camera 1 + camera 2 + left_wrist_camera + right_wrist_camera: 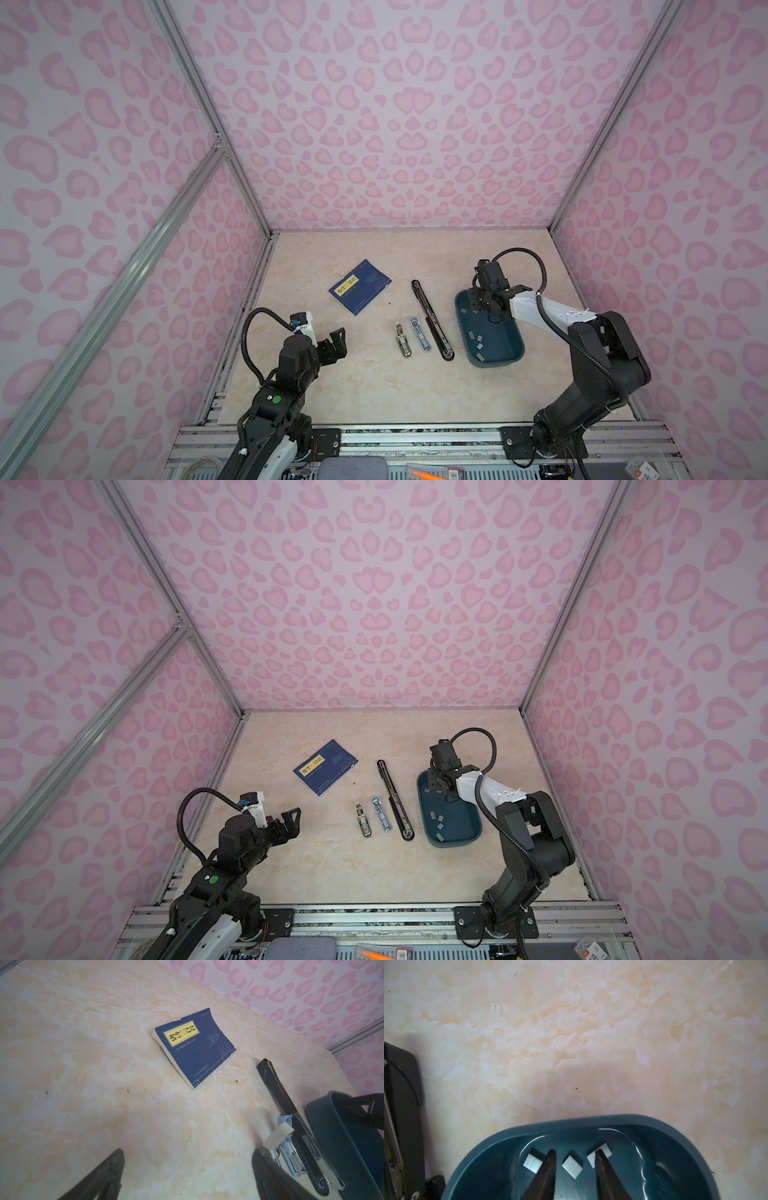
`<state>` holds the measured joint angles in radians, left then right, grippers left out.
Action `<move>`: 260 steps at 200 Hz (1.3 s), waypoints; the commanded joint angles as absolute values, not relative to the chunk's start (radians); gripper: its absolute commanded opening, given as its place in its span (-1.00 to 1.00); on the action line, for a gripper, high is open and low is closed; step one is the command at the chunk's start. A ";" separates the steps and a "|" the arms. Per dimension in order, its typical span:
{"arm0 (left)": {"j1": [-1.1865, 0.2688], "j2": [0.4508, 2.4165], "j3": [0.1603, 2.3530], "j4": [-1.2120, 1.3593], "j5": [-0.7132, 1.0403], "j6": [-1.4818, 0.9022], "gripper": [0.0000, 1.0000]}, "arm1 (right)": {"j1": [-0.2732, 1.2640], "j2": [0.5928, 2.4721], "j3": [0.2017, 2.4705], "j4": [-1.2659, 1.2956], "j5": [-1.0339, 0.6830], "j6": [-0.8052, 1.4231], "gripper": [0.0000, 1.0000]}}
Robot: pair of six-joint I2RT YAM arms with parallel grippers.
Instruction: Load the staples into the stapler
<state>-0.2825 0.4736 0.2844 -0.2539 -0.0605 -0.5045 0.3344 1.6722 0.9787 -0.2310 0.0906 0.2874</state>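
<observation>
Top views, both of them, and the action is at the counter's right edge: the right gripper (478, 308) is down inside the teal tray (492, 365), at its far end, with the staples (478, 345) scattered loose across the tray floor. Just beside the tray, mid-counter, lies the long black stapler (432, 321), opened out flat. A small silver stapler (419, 335) and a small brass-coloured stapler (402, 340) lie alongside it. A blue book (360, 286) sits nearer the far left corner. The left gripper (293, 823) hangs above the counter by the left edge, touching nothing.

Left wrist view: its jaws are spread wide, with only bare counter between them. Beyond them are the book, the black stapler with its metal rail showing, and the tray wall.

Right wrist view — here's the story. The right jaws are partly apart and straddle the middle strip (572, 1165), which lies flat on the tray floor with a gap on either side. Nothing is gripped. Another strip lies outside each finger, one half hidden.

So this looks like the picking step. Next, I'd say, the tips must settle onto the floor and pinch that thin strip by its edges — then carry it to the black stapler's rail, the likeliest one to feed.
</observation>
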 commanded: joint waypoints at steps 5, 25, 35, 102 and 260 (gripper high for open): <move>-0.282 0.492 0.304 -0.211 -0.068 -0.499 0.94 | 0.335 1.707 0.991 -0.248 0.054 0.268 -0.35; -0.283 0.503 0.306 -0.209 -0.064 -0.497 0.93 | 0.334 1.728 0.992 -0.253 0.044 0.274 -0.34; -0.282 0.503 0.307 -0.211 -0.063 -0.497 0.93 | 0.333 1.739 1.003 -0.267 0.041 0.276 -0.35; -0.283 0.506 0.307 -0.209 -0.058 -0.495 0.93 | 0.334 1.732 0.975 -0.275 0.008 0.291 -0.36; -0.282 0.515 0.311 -0.207 -0.055 -0.494 0.93 | 0.333 1.777 1.003 -0.309 -0.001 0.297 -0.40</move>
